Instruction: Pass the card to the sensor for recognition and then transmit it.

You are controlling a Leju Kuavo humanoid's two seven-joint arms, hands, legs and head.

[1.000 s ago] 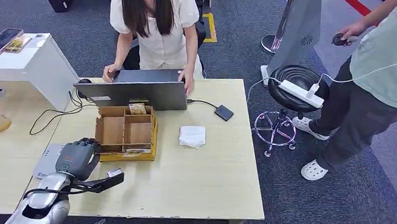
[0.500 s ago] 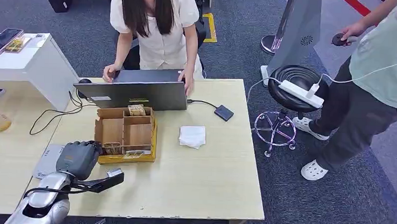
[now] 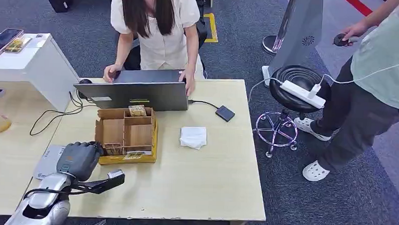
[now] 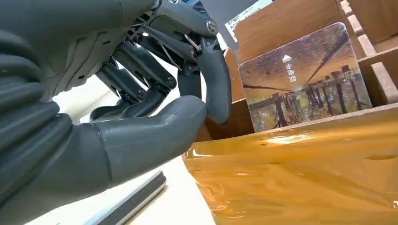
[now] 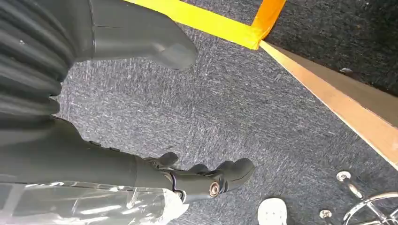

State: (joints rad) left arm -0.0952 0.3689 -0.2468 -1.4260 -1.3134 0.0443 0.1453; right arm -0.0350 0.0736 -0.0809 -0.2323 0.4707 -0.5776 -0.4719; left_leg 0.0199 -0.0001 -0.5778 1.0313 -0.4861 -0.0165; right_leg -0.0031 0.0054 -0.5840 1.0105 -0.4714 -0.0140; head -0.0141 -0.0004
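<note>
Reaching over the near-left corner of the cardboard tray (image 3: 129, 135), the left hand (image 3: 78, 158) has its fingers (image 4: 213, 77) curled at the edge of a card (image 4: 305, 77) that stands upright in the tray's near-left compartment. In the left wrist view one dark fingertip is just short of the card's edge while the thick thumb lies below it, outside the tray's wall, which is wrapped in glossy yellow tape; the card is not pinched; it leans on the cardboard divider behind it. The card bears a brownish landscape print with white characters near its top. Just beside the hand, on its outer side, a flat grey sensor pad (image 3: 48, 162) lies on the wooden table (image 3: 205, 177). Beyond the hand and the tray stands an open laptop (image 3: 138, 93), with a person (image 3: 158, 28) seated behind it, both hands at its edges. Further out from the hand, past the tray, a folded white cloth (image 3: 193, 137) rests on the table, well apart from the card. The right hand (image 5: 206, 180) hangs over grey carpet with its fingers loosely spread and nothing in them.
</note>
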